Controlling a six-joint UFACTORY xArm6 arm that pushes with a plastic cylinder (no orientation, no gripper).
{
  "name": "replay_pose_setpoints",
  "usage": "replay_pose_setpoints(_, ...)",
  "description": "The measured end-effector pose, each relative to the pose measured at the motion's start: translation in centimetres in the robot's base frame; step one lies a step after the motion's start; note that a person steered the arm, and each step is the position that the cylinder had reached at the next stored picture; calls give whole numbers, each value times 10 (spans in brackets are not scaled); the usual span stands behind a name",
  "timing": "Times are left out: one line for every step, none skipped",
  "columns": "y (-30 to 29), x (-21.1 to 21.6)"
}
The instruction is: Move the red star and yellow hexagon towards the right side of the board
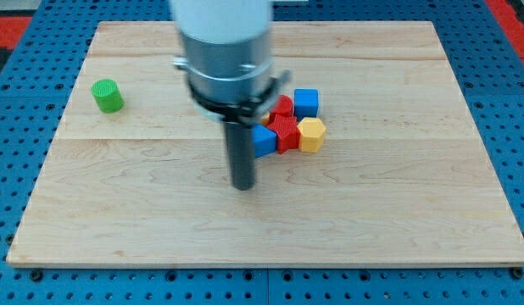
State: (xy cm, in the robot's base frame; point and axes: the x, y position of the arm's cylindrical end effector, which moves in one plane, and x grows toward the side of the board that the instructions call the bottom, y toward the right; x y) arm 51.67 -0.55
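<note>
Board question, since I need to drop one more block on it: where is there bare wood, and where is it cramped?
Bare wood fills the view's right, beyond the yellow hexagon, and the whole bottom strip below my tip. It is also open between the green cylinder and my rod. It is crowded mid-board: red star, red block and blue cube bunch together.

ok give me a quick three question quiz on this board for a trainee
1. True or false: my tip touches the yellow hexagon.
2. Which block sits alone near the view's left? A) blue cube B) green cylinder C) red star
3. Fill in: the yellow hexagon lies on the view's ____ side of the red star.

Key
1. False: my tip is below and left of the cluster, nearest the blue block beside the rod, apart from the hexagon.
2. B, the green cylinder; the blue cube is in the cluster.
3. right
</note>
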Motion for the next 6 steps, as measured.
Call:
replay_pose_setpoints(16,-36)
replay_pose_setpoints(4,-68)
replay_pose_setpoints(5,-82)
replay_pose_setpoints(59,-83)
replay_pose_setpoints(122,-83)
replay_pose_setpoints(125,-85)
